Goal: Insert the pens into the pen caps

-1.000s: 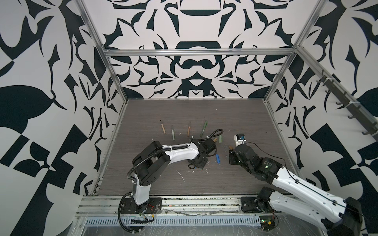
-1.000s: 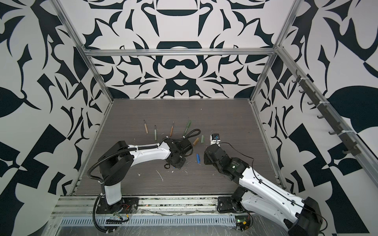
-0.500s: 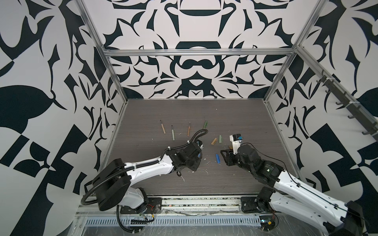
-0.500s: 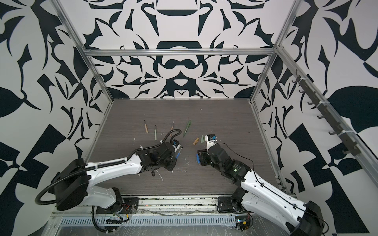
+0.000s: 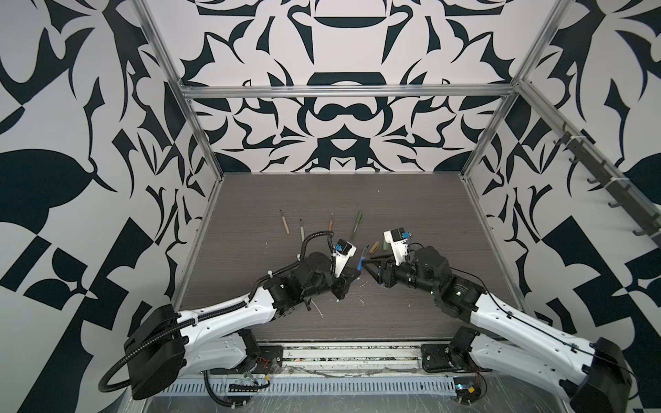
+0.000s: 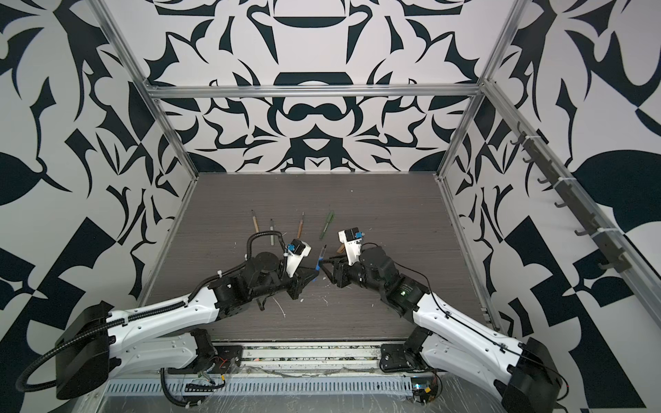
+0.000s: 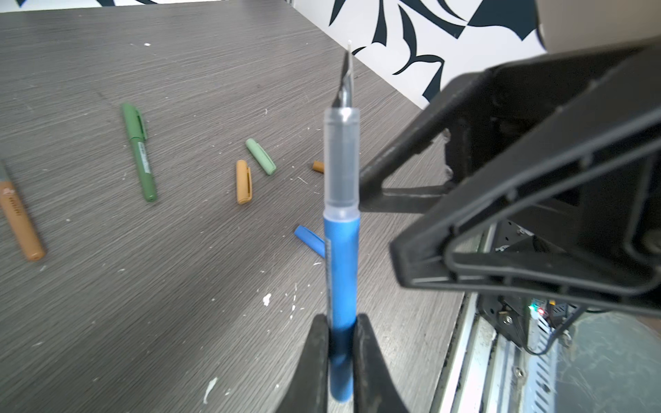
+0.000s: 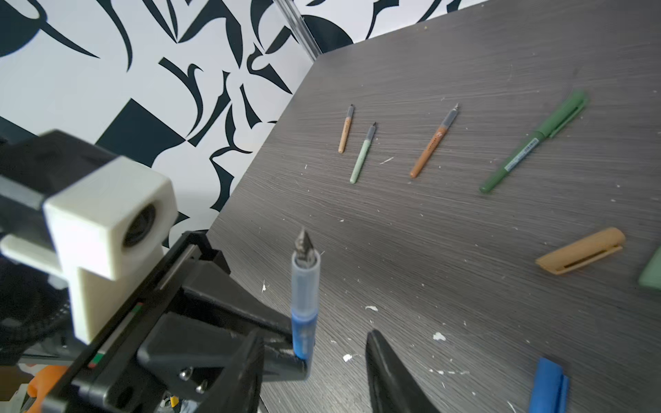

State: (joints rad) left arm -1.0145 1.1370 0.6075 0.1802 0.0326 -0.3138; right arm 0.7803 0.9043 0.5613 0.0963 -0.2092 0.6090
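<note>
Table [image 5: 411,214]: dark wood grain with white scratch marks. Every pen and cap lies on it except one pen.
Left arm [image 5: 229,314]: one second ago it was low over the middle of the table. It has now risen.
Right arm [image 5: 500,314]: it has moved a little inward, so the two grippers now face each other near the middle of the table.
Left gripper [image 7: 341,332]: the jaws are closed firmly on the lower end of the blue pen.
Right gripper [image 5: 368,270]: the jaws were almost together a second ago and have since spread apart. They hold nothing and stand just beside the pen. I cannot tell whether the pen is already between them.
Dark green pen [image 8: 533,143]: it lies on the table and looks already capped, so probably one pair is done.
Blue pen [image 7: 341,250]: it has been lifted off the table and is roughly upright, with its dark tip bare. It seems to be presented for capping.
Tan pen [image 8: 346,130], pale green pen [image 8: 361,157], orange-brown pen [image 8: 431,146]: they lie uncapped in a row, well apart from the grippers and unmoved.
Blue cap [image 8: 547,386]: it lies on the table near the grippers and is not held. I judge that the freshly opened right jaws must fetch it next, or else take over the pen.
Tan cap [image 8: 579,252], pale green cap [image 7: 260,156], orange-brown cap [image 7: 317,166]: they lie loose on the table, near one another.
</note>
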